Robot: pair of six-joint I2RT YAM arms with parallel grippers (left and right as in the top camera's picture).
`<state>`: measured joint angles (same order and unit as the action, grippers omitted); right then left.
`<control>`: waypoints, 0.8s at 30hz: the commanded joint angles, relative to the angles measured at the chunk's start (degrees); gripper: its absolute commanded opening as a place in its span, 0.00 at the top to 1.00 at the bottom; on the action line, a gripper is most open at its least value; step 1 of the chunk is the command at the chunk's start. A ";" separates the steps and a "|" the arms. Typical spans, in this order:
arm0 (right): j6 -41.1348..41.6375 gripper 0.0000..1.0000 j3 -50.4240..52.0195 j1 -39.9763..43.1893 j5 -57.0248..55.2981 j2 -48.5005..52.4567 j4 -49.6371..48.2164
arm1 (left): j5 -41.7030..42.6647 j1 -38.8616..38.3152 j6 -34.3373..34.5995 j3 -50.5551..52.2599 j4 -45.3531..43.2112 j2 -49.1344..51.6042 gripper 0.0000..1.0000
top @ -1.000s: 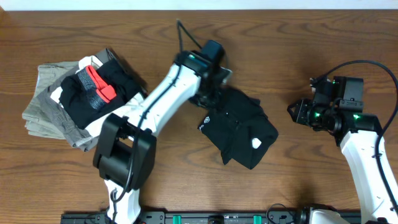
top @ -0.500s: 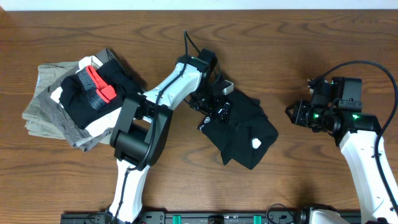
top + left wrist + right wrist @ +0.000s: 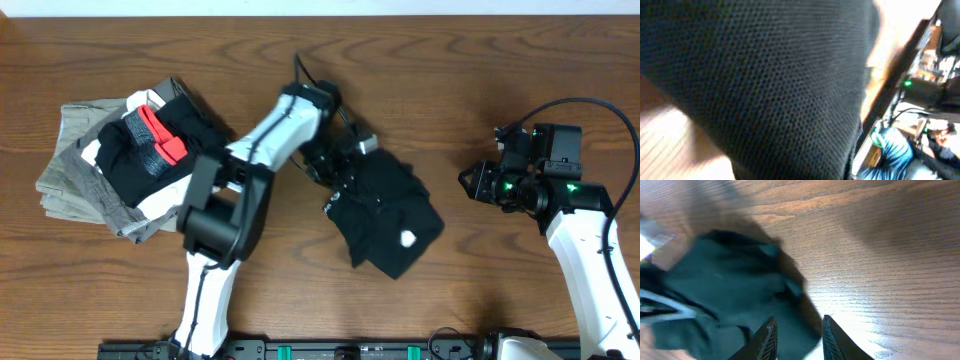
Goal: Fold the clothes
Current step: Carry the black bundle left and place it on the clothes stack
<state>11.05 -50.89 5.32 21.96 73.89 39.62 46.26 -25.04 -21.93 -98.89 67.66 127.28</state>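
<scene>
The black T-shirt (image 3: pixel 385 212) lies in a bunched lump in the middle of the table (image 3: pixel 500 80), not neat yet; the left claw (image 3: pixel 345 165) is pinched shut on its far left edge; the right claw (image 3: pixel 473 184), narrow and empty, hangs to the right; most folding looks left to do.

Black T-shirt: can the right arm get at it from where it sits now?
Probably yes. Only bare table lies between the right gripper and the black T-shirt; the left gripper is at the shirt's far left edge.
</scene>
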 commanded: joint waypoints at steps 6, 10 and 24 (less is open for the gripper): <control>-0.87 0.72 0.02 -0.52 0.55 0.37 0.07 | -2.45 18.91 -1.44 -6.34 1.53 -20.33 0.94; -0.81 0.72 0.00 -0.52 0.57 0.37 0.04 | -3.26 30.99 -1.64 -6.34 1.55 -22.95 0.94; 1.16 0.73 0.00 -0.52 0.57 0.37 0.55 | -13.29 60.96 6.84 -2.69 -1.09 -9.60 0.75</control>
<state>11.42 -50.89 5.32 22.09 73.89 39.86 37.26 32.95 -19.66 -101.80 67.20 115.11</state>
